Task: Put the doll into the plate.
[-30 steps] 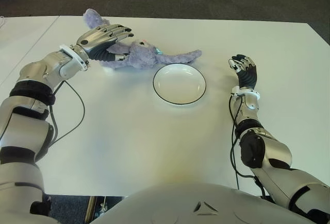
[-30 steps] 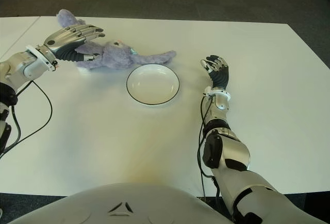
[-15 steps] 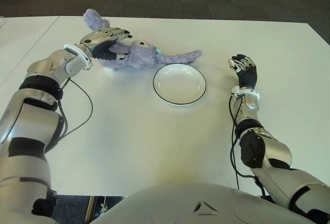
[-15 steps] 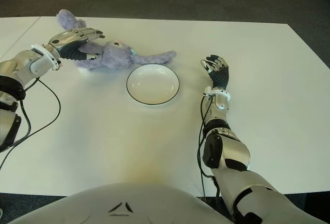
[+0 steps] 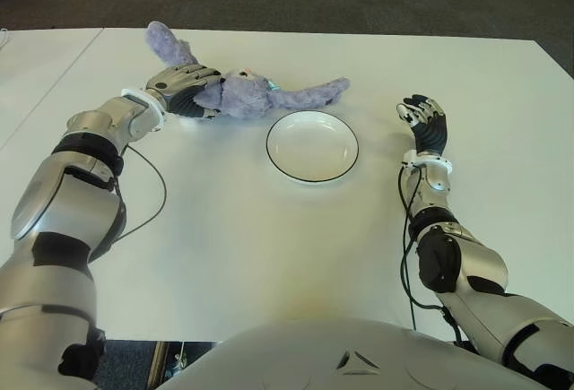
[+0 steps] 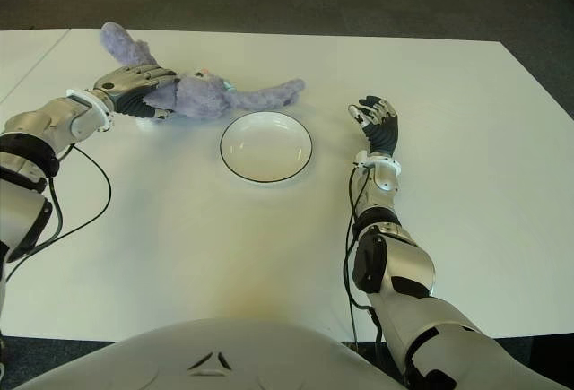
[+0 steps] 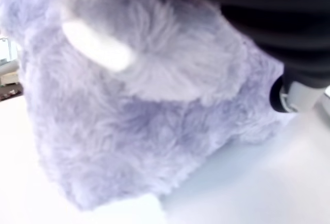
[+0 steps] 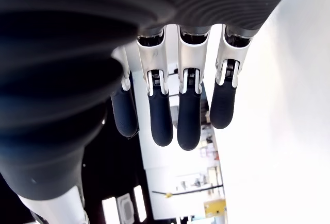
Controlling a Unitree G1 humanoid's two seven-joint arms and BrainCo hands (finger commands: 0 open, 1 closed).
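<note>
On the far left part of the white table [image 5: 224, 247], the left hand [image 5: 182, 87] reaches the purple doll [image 5: 247, 96], its fingers still open over the plush body at the head end. The doll lies just beyond the plate [image 5: 312, 145], near its far rim but not in it, one long ear sticking up behind the hand and a limb stretched out toward the right. The right hand [image 5: 424, 121] shows to the right of the plate, fingers loosely extended and holding nothing.

The step in hand looks like the grasp itself: the doll is not gripped yet and, as far as the head views tell, it is not yet clear of the table. Next, the hand would need to close on it, lift it, carry it a short way toward the robot and to the right, and let go over the empty plate; the trailing limb may drape over the rim.

The left wrist view fills with purple fur pressed close, confirming contact that the eye views only suggest. The right wrist view shows straight, separated fingers [image 8: 188, 110] with nothing between them.
</note>
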